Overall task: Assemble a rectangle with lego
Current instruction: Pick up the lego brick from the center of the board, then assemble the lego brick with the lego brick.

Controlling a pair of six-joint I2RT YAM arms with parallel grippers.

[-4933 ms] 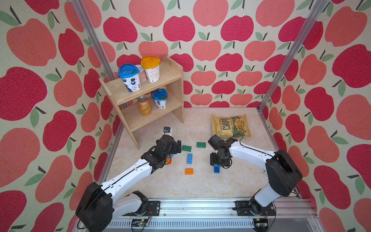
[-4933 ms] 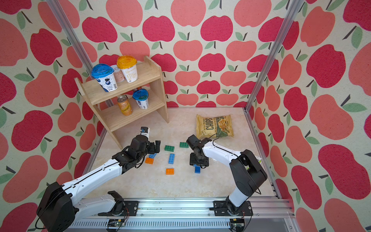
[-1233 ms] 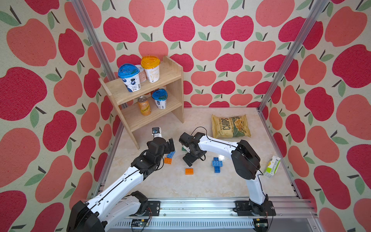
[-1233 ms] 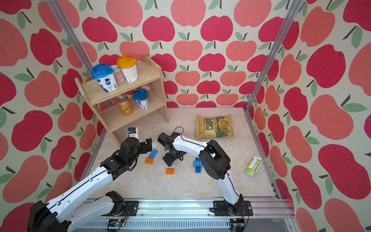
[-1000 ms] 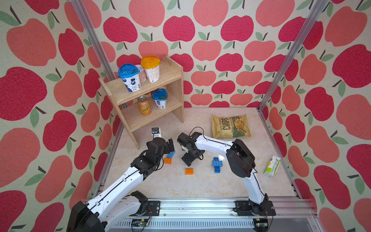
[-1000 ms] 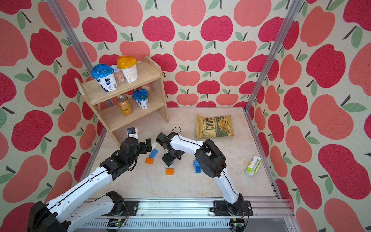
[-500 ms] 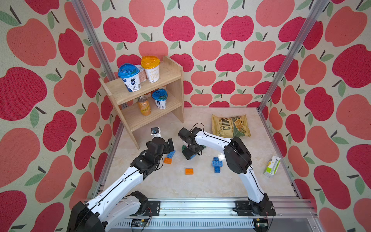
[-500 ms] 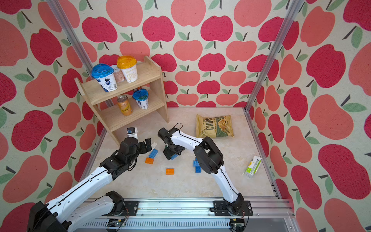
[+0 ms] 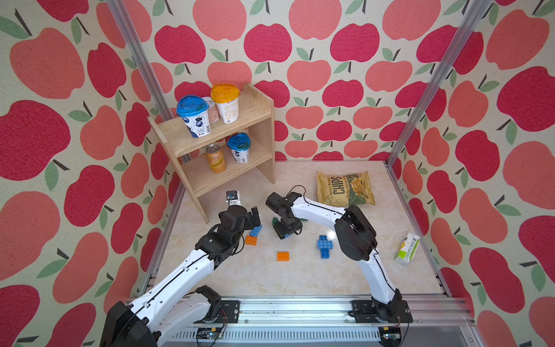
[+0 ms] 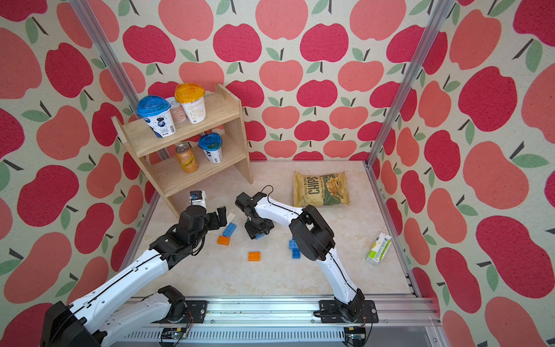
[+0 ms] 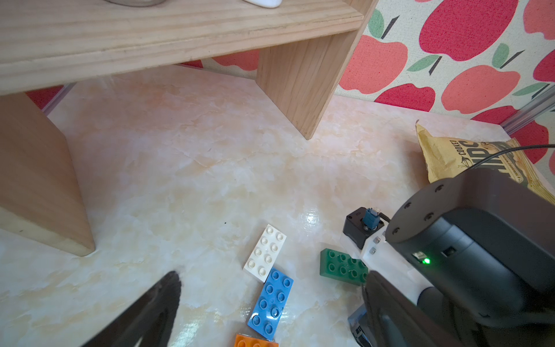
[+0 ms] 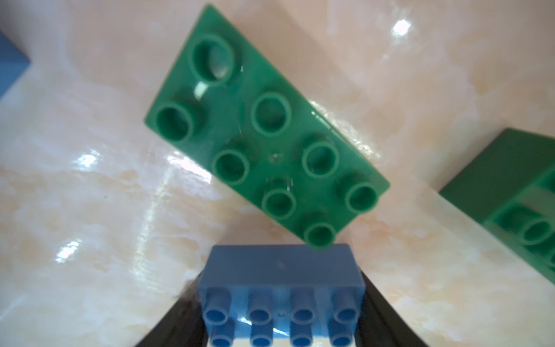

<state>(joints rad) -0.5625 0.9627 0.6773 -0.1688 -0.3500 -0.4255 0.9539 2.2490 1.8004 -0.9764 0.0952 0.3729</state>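
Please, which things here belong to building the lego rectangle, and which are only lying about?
For the job: blue brick between the jaws of the right gripper; green brick; second green brick; white brick; loose blue brick; orange brick; second orange brick; joined blue bricks.
Lying about: wooden shelf; cups; can; chips bag; small carton.

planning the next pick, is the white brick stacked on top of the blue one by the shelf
No, in the left wrist view the white brick lies flat beside the blue brick, their ends meeting and all studs of both showing.
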